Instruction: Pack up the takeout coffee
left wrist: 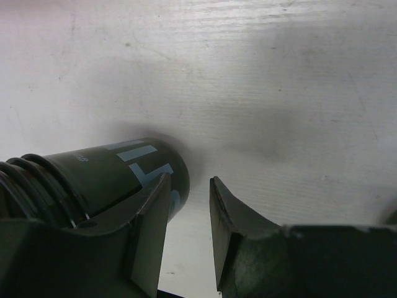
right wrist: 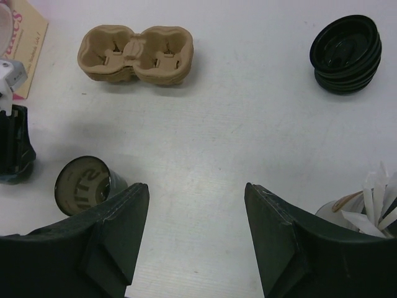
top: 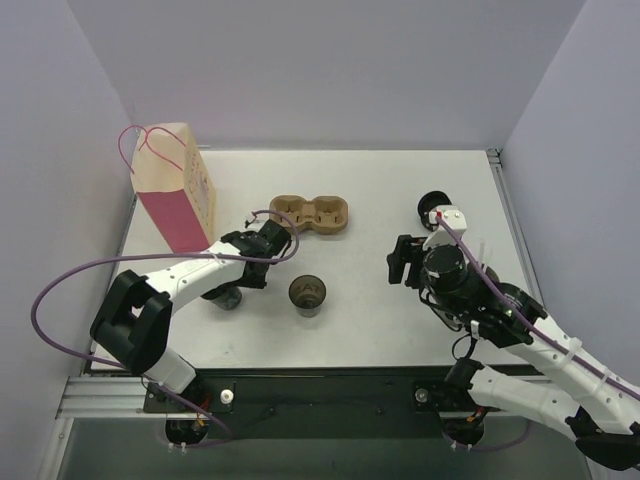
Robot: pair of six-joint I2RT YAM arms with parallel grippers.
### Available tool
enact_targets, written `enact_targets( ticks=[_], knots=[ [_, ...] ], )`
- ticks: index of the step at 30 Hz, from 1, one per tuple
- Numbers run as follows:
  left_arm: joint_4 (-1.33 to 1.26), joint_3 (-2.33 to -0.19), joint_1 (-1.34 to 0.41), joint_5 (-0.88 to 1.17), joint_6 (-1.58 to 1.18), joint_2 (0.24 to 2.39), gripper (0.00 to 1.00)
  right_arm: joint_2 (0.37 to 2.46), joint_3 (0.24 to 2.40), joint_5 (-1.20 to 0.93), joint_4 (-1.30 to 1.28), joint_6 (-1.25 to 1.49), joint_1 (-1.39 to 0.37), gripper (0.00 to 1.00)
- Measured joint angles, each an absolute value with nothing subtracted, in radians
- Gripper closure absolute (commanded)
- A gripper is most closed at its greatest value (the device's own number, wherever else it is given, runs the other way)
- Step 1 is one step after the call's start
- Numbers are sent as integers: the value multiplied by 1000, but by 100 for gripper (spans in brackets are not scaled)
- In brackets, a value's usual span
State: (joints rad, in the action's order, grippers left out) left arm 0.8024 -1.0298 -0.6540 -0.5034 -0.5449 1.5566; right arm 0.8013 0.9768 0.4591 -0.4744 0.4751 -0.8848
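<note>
A small dark takeout coffee cup (top: 307, 293) stands open and lidless on the white table (top: 370, 320), also low on the left in the right wrist view (right wrist: 80, 185). The brown pulp tray (top: 312, 215) lies behind it with bare wells (right wrist: 136, 54). My left gripper (top: 275, 245) hangs between tray and cup, its jaws apart over bare table (left wrist: 190, 180). A taller dark grey cylinder with pale blue lettering and ridged rims (left wrist: 105, 174) stands just outside its left finger. My right gripper (top: 403, 262) is open above the table (right wrist: 195, 186), holding nothing.
A pink and cream paper bag (top: 178, 190) stands at the back left. A stack of loose black lids (top: 432, 207) sits at the back right (right wrist: 346, 53). A cup holding white sticks (right wrist: 366, 208) is beside my right gripper.
</note>
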Motion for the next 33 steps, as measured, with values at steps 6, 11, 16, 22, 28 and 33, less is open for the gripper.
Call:
enact_targets(
  ticks=[6, 11, 16, 22, 28, 33],
  knots=[
    [794, -987, -632, -495, -544, 1550, 58, 929, 1045, 522, -435, 427, -865, 36],
    [758, -973, -648, -452, -538, 1526, 58, 1007, 1052, 517, -421, 418, -858, 36],
    [744, -973, -679, -437, -535, 1504, 53, 1006, 1052, 496, -416, 419, -858, 36],
    [801, -999, -632, -518, -579, 1387, 32, 986, 1047, 455, -410, 422, -859, 36],
    [863, -1012, -406, -603, -702, 1158, 26, 973, 1028, 429, -408, 424, -864, 36],
    [876, -1002, -141, -591, -746, 973, 26, 974, 1028, 406, -408, 421, -870, 36]
  ],
)
